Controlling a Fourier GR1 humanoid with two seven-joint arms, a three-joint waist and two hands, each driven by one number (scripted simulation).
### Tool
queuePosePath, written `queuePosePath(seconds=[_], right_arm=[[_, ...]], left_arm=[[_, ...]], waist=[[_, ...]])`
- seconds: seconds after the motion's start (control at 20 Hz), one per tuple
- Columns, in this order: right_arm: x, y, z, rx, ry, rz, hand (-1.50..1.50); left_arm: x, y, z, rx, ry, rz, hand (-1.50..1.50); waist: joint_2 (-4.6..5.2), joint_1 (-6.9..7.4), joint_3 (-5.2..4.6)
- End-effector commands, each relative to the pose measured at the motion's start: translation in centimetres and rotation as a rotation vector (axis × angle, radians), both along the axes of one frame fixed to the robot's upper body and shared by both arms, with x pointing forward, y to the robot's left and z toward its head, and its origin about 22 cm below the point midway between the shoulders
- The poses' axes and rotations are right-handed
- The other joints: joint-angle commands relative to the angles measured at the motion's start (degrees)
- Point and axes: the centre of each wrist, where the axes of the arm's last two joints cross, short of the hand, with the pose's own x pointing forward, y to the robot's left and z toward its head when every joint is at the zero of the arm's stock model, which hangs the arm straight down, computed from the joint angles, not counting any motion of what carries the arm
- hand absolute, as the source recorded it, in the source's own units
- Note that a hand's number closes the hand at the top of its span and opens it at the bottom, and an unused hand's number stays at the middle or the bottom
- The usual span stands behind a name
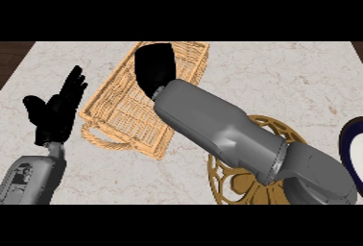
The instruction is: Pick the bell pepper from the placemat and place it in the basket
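The woven basket [122, 109] lies tilted on the marble counter, left of centre, with a rope handle at its near end. My right forearm crosses from the lower right, and my right hand [154, 66] hangs over the basket's far part, its back turned to me. No bell pepper shows anywhere; whatever is under that hand is hidden. The round gold placemat [234, 185] sits at the lower right, mostly covered by my right arm, and its visible part is bare. My left hand [53, 113] rests open at the left, fingers up, apart from the basket.
A white plate with a dark blue rim [349, 144] pokes in at the right edge. Dark wood [13, 55] shows beyond the counter's far left corner.
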Motion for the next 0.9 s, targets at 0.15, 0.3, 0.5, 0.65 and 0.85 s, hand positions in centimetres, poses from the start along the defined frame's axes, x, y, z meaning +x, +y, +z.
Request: queuePosePath(seconds=[0.15,0.3,0.5,0.65,0.85], right_arm=[[-0.1,-0.1,-0.4,-0.019,0.077,0.008,1.5],[0.4,-0.1,0.4,0.0,0.092,-0.011,1.5],[0.3,-0.9,-1.6,0.01,0.124,-0.01,1.5],[0.0,-1.1,-2.4,0.016,0.19,-0.065,1.5],[0.6,-1.7,-2.6,-0.015,0.22,-0.146,1.5]], left_arm=[[0.7,0.4,0.8,0.01,0.003,0.009,0.0],[-0.3,-0.8,1.0,0.005,0.004,-0.023,0.0],[0.5,-0.7,1.2,0.004,0.016,0.011,0.0],[-0.5,-0.6,1.7,0.005,-0.009,-0.022,0.0],[-0.4,-0.4,0.1,0.01,-0.014,-0.009,0.0]], waist=[[-0.05,-0.27,0.03],[-0.05,0.57,0.04],[-0.04,-0.15,0.06],[-0.18,0.74,0.06],[0.03,0.53,0.01]])
